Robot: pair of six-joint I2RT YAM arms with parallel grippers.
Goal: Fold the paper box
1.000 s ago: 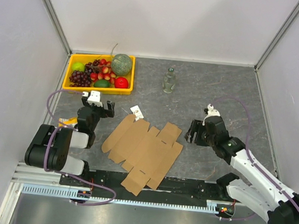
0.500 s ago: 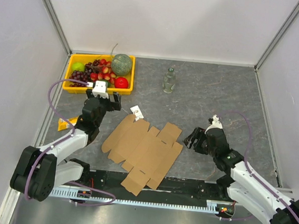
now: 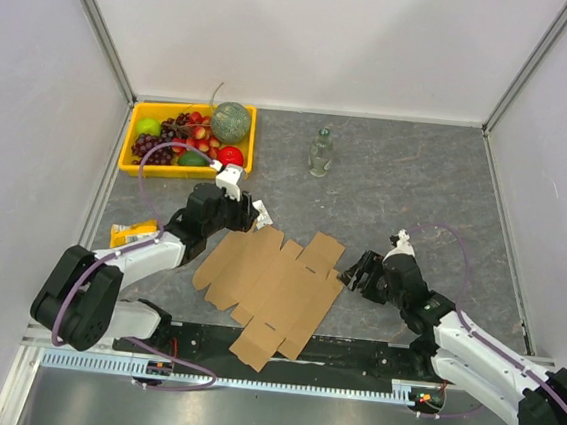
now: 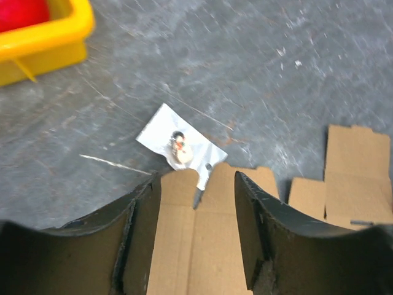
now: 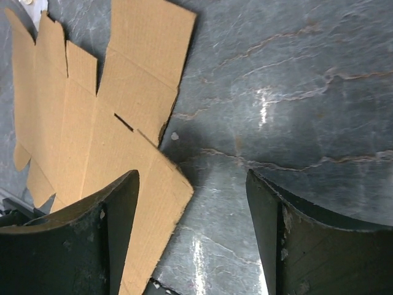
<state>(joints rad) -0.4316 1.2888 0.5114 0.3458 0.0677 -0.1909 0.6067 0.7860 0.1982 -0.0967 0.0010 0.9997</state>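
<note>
The paper box lies flat and unfolded, a brown die-cut sheet near the table's front edge. My left gripper hovers over its far left flaps. In the left wrist view the jaws stand apart, with flat cardboard showing between them. My right gripper sits at the sheet's right edge. In the right wrist view it is open, and the cardboard's corner reaches under its left finger. Bare table shows between the fingers.
A small white packet lies just beyond the sheet's far left flaps, also in the left wrist view. A yellow fruit tray stands at the back left, a glass bottle at the back middle. A small yellow item lies at the left edge.
My left arm has swung right, from in front of the tray to the sheet's far left flaps, and its jaws have narrowed. My right gripper has moved forward and left to the sheet's right edge.
</note>
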